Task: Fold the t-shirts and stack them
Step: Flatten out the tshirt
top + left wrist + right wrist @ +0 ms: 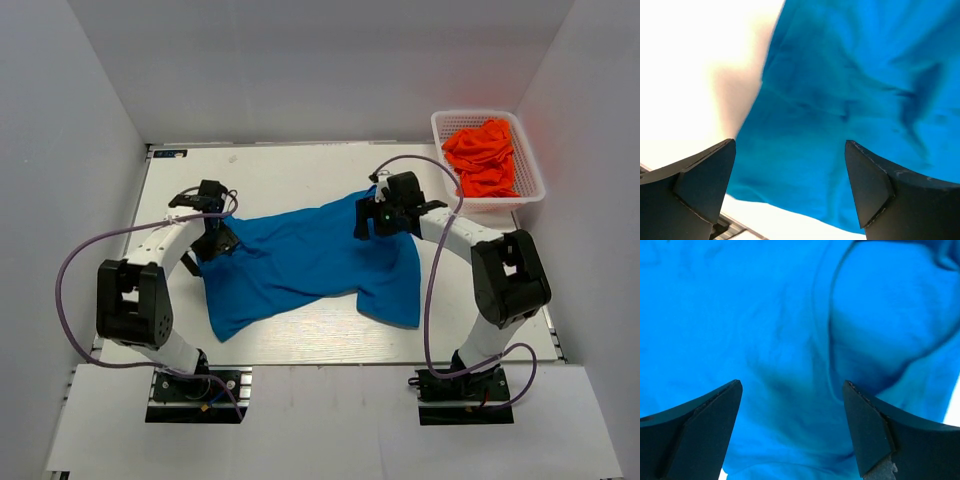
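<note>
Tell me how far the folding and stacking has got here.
Done: nothing is folded or stacked yet. In hand: the blue t-shirt lies rumpled and spread on the table, with the left tool and right tool open over its two ends, neither closed on cloth. Left: fold the blue one, then take the orange-red t-shirts, bunched in the white basket, fold them and stack all.

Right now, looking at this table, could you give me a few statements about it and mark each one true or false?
1. The blue t-shirt lies unfolded on the table. True.
2. The orange-red shirts sit in the white basket. True.
3. The basket stands at the near left corner. False: it is at the far right corner.
4. Both tools clamp the blue t-shirt. False: the left tool and right tool stand open above it, holding nothing.
</note>
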Motion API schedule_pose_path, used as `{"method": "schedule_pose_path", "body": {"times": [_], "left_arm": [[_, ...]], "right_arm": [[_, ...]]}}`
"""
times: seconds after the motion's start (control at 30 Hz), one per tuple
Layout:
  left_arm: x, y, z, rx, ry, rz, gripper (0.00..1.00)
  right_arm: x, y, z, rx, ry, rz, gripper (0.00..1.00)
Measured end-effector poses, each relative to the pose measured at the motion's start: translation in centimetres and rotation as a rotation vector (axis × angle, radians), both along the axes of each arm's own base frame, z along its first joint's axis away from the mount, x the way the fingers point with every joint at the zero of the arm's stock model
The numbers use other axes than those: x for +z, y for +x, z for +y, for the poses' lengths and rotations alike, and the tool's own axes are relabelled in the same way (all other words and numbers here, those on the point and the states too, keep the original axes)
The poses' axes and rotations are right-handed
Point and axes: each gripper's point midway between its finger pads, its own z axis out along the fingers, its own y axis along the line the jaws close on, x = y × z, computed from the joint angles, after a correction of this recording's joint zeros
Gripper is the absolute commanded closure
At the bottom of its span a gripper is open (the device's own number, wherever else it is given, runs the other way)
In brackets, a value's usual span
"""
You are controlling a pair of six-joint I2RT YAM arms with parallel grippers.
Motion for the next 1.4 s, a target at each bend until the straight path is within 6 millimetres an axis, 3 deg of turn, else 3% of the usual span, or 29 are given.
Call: {"method": "schedule_pose_path", "body": {"times": [0.17, 0.27, 0.47, 0.6, 0.77, 0.83, 0.93, 1.03, 1.17, 1.27, 1.33, 1.4], "left_arm": [[0.2, 1.2, -0.5, -0.012, -0.028, -0.052, 0.00], [-1.7, 0.9, -0.9, -0.032, -0.040, 0.002, 0.00], [-5.6, 1.4, -1.9, -0.092, -0.085, 0.088, 0.00], [-5.9, 5.1, -2.9, -0.138, -0.114, 0.027, 0.00], [-5.6, 12.8, -3.9, -0.211, -0.107, -0.081, 0.00], [-5.1, 16.0, -4.3, -0.237, -0.104, -0.141, 0.00], [-4.4, 18.0, -4.6, -0.262, -0.103, -0.203, 0.00], [-2.8, 18.0, -4.5, -0.263, -0.093, -0.232, 0.00], [1.6, 16.1, -3.4, -0.194, -0.064, -0.286, 0.00], [4.0, 12.4, -2.6, -0.132, -0.063, -0.294, 0.00], [4.1, 9.1, -1.9, -0.083, -0.058, -0.251, 0.00], [3.0, 5.5, -1.3, -0.056, -0.052, -0.179, 0.00]], "right_arm": [[-2.0, -0.3, 1.1, 0.039, -0.022, 0.042, 0.14], [-4.3, -0.5, 1.4, 0.047, -0.049, 0.097, 0.15], [-4.4, 3.1, 1.9, -0.050, -0.054, 0.093, 0.15], [-4.5, 5.8, 1.2, -0.171, -0.053, 0.112, 0.15], [-4.3, 9.3, -1.4, -0.288, -0.046, 0.111, 0.16], [-4.4, 9.7, -2.7, -0.274, -0.082, 0.092, 0.16], [-4.1, 9.5, -3.5, -0.181, -0.171, 0.040, 0.13], [-2.3, 7.4, -1.6, -0.010, -0.226, -0.049, 0.13], [3.6, 4.0, 3.8, 0.236, -0.186, -0.226, 0.18], [6.9, 1.6, 8.4, 0.396, -0.123, -0.334, 0.22], [7.1, -0.5, 11.0, 0.494, -0.082, -0.345, 0.23], [6.2, -2.3, 12.1, 0.554, -0.056, -0.316, 0.23]]}}
